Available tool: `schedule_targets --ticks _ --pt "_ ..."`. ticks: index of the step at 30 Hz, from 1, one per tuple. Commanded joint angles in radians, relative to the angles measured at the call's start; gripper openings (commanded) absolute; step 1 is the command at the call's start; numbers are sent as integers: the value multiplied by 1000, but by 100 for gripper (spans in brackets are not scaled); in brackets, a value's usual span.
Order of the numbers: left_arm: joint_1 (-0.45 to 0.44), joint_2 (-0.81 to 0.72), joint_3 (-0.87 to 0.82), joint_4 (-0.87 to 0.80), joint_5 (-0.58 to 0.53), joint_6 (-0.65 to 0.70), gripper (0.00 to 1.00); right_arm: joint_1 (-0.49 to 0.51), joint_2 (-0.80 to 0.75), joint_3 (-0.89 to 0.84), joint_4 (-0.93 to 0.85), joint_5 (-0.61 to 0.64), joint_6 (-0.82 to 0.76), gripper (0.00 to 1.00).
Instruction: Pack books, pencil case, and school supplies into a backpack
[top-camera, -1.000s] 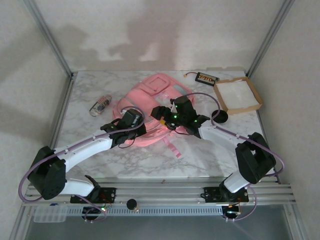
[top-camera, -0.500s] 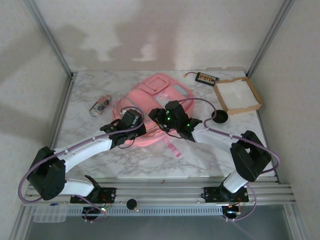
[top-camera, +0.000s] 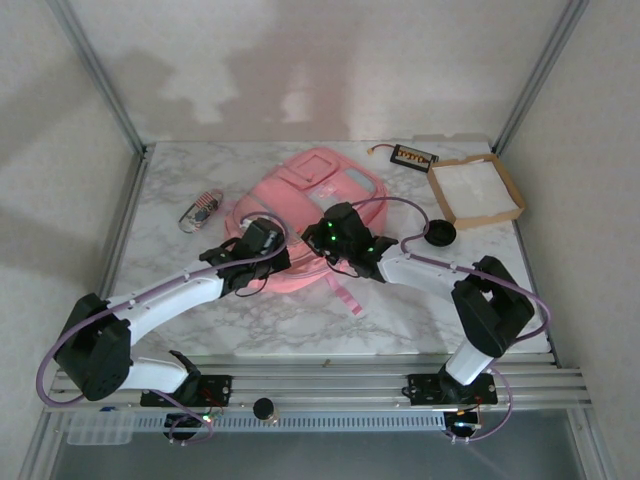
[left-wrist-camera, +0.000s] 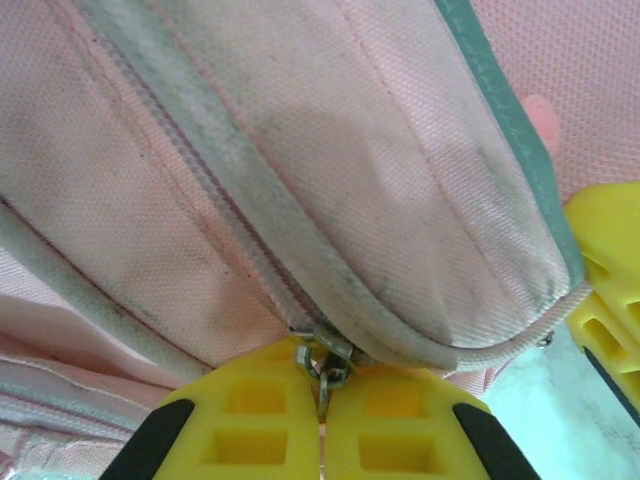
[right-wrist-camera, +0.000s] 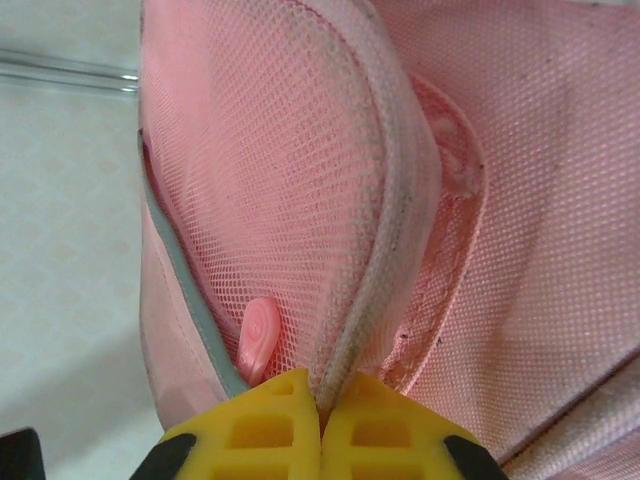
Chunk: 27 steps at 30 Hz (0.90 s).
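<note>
We see left tool (left-wrist-camera: 322, 388) pinching zipper pull (left-wrist-camera: 325, 358) of backpack (top-camera: 310, 180). Right tool (right-wrist-camera: 322, 408) clamped on backpack's grey-piped rim. Backpack flat on counter (top-camera: 300, 322).

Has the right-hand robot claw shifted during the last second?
Yes: the right gripper slid leftward, away from the brown cardboard tray, over the puffy pink backpack.
</note>
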Motion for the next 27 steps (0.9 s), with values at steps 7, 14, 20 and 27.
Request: schedule_targets --ticks 7,14,20,27 --pt "103 -94 9 -196 -75 137 0 -169 -124 -32 -37 5 -127 0" --pt "123 -78 56 -228 -99 223 0 -287 -125 -19 -116 -95 -247 0" --pt "102 -68 26 -156 11 237 0 -412 -71 64 -219 -181 -413 0" --pt "-32 13 29 26 52 150 0 -512 16 193 -281 -305 -505 0"
